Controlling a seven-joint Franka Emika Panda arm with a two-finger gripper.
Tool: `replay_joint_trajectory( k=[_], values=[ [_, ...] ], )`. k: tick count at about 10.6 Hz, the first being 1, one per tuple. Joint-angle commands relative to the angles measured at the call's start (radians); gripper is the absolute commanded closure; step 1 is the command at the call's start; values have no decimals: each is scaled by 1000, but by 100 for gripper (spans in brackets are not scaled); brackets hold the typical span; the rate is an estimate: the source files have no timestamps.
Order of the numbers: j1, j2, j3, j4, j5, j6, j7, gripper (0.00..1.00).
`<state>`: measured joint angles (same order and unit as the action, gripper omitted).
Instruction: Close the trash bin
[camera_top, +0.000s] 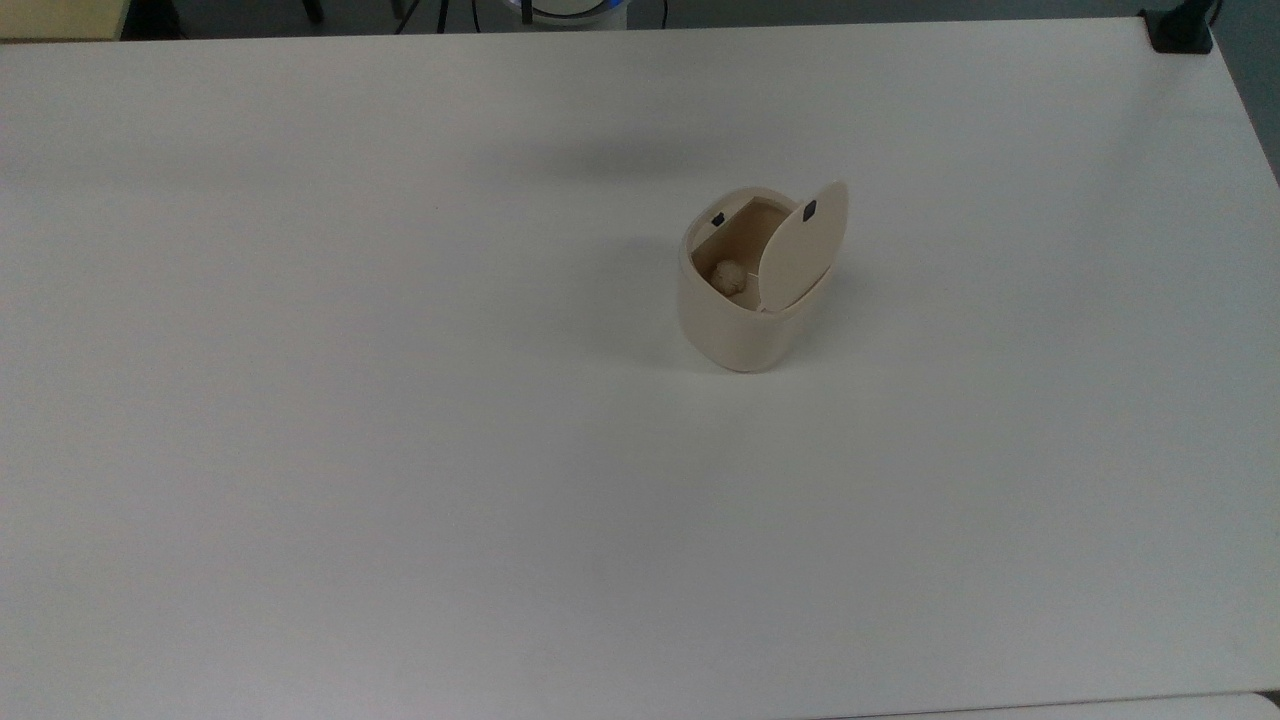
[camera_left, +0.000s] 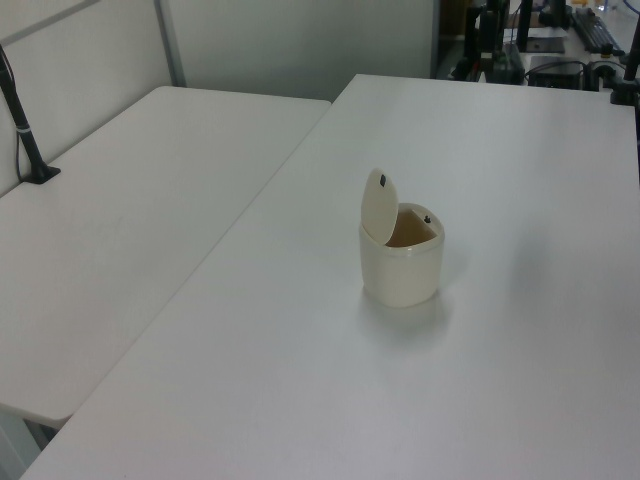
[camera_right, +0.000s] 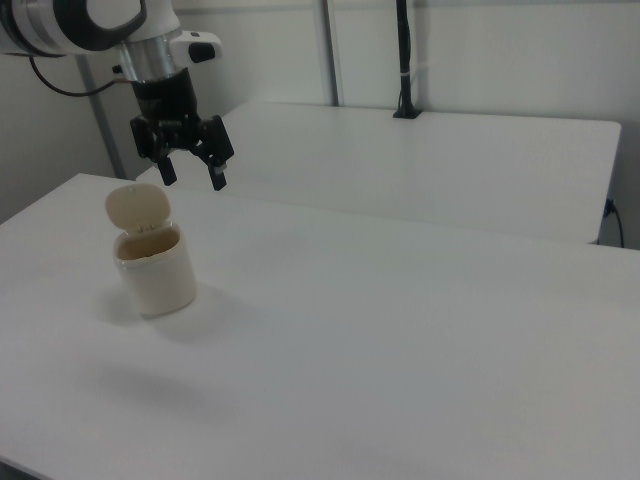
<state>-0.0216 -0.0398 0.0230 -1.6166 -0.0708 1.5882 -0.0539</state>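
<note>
The trash bin (camera_top: 735, 325) is cream-beige with small black square marks on its lid (camera_top: 800, 250) and rim, on a white table (camera_top: 400, 450).

Arm (camera_right: 70, 25) cut by frame edge

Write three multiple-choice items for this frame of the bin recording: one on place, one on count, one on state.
1. In the right view, where is the black two-finger gripper relative to the small cream-beige plastic trash bin?
A. Above it, apart
B. Clamped on its lid
C. Resting on the table

2. How many small black square marks show on the bin in the top view?
A. None
B. Two
C. Four

3. How is the flat hinged lid?
A. Shut flat
C. Lying on the white table
B. Raised, bin open

Key: 1 A, a gap separates them; 2 B, one on the lid, one on the rim; 3 B, the inside shows.
</note>
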Motion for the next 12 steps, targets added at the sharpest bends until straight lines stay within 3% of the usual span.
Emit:
replay_joint_trajectory(
  k=[1,8,9,12],
  values=[
    [5,-3,-20,-20,11,-2,-6,0],
    [3,-3,-25,-19,13,-1,-6,2],
    [3,-3,-25,-19,11,1,-6,12],
    [5,-2,-25,-20,13,1,-30,77]
  ],
)
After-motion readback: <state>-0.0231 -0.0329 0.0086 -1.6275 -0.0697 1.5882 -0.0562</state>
